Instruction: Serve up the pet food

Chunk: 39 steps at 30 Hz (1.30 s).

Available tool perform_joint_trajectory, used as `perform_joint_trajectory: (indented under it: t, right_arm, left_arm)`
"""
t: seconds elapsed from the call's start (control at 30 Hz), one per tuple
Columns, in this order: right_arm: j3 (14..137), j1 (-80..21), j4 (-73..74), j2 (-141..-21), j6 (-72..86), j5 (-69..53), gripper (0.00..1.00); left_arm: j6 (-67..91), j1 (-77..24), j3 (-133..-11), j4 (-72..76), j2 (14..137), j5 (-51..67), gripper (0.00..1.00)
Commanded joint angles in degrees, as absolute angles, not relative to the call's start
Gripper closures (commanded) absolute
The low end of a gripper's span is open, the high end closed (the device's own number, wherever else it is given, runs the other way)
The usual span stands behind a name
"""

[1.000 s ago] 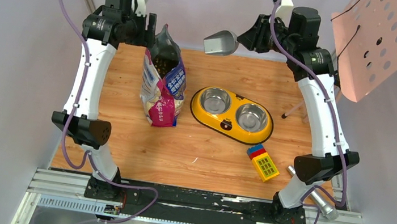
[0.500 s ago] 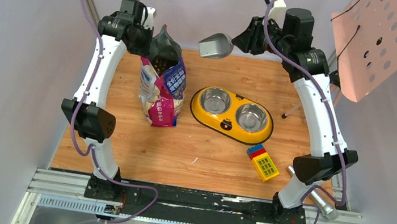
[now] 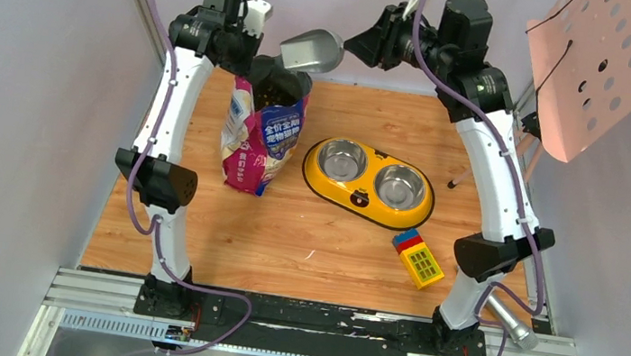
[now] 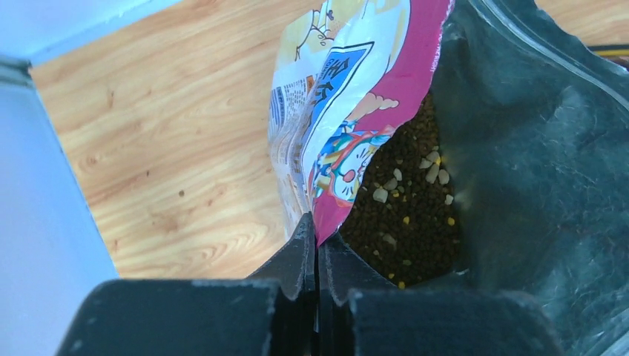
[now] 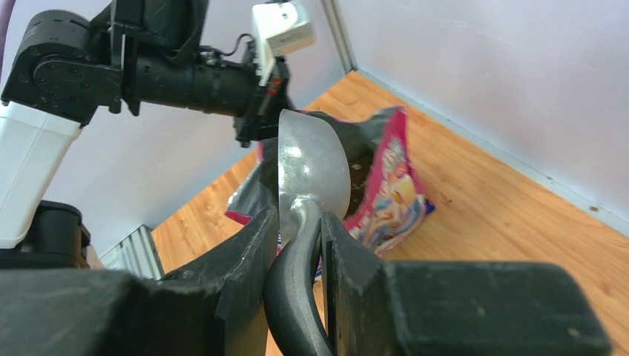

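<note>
Pet food (image 4: 404, 208): dark brown pellets with a few pale and yellow bits, low inside the open bag (image 3: 257, 144). Bag walls hide how deep it lies. Left gripper (image 4: 317, 248): fingers pressed together on the bag's rim. Right gripper (image 5: 297, 222) pinches the scoop (image 3: 311, 50) handle. The scoop's bowl hangs just over the bag mouth, its contents unclear.

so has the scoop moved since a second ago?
Yes. The scoop, held in the right claw, has gone left: it was in line with the yellow feeder's left bowl, now it is over the cat food bag's open mouth.
</note>
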<state>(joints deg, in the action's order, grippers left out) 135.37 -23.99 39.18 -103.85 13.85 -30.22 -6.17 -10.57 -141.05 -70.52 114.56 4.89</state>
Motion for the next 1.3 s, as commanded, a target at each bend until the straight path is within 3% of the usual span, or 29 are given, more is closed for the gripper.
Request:
perform_joint_trajectory:
  t: [0.0, 0.43, 0.8, 1.27]
  right_arm:
    - [134.5, -27.8, 36.7, -104.3, 14.2, -29.0, 1.0]
    - [121.5, -29.0, 45.4, -99.8, 13.2, -20.8, 1.0]
    - [124.0, -35.3, 48.3, -105.1, 13.5, -5.4, 1.0]
    - [121.5, -37.0, 46.1, -111.7, 18.0, 3.1, 1.0]
  left_arm:
    - [-11.9, -16.1, -143.1, -53.9, 107.7, 10.2, 1.0]
    - [-6.4, -22.4, -133.8, -53.9, 102.1, 12.4, 1.0]
    - [-3.2, -26.6, -128.8, -52.2, 99.0, 10.1, 1.0]
    - [9.8, -27.1, -126.6, -52.6, 98.8, 7.1, 1.0]
